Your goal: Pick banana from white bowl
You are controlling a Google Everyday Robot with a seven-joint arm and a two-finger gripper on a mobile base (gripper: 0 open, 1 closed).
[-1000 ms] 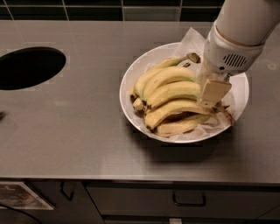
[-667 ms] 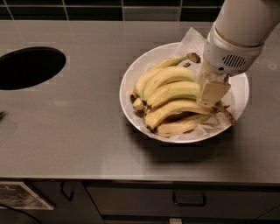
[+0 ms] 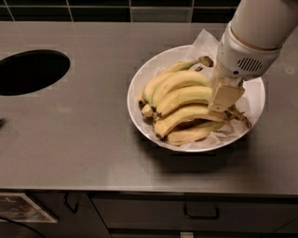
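on the grey countertop (image 3: 84,139) the white bowl (image 3: 139,81) sits right of the middle of the frame, lined with crinkled white paper (image 3: 205,39) that sticks up past its far rim. a heap of bananas lies in it, blossom ends toward the left, stems toward the right. the banana (image 3: 186,115) is the long curved one second from the near side of the pile; its dark tip points at the lower left rim of the bowl and its thin brown stem runs out to the right. a deeper yellow banana (image 3: 191,135) lies just in front of it, and paler ones are stacked behind.

the arm's big white housing (image 3: 253,42) comes in from the upper right corner, and the gripper (image 3: 225,98) is down in the right half of the bowl, right at the stem ends of the bananas, its beige tip against the pile. whether it has hold of anything, i cannot tell from here.

in the upper left a round dark hole (image 3: 32,72) is cut into the counter. dark tiles (image 3: 93,9) run along the back, and a drawer handle (image 3: 201,214) shows below the counter's edge.
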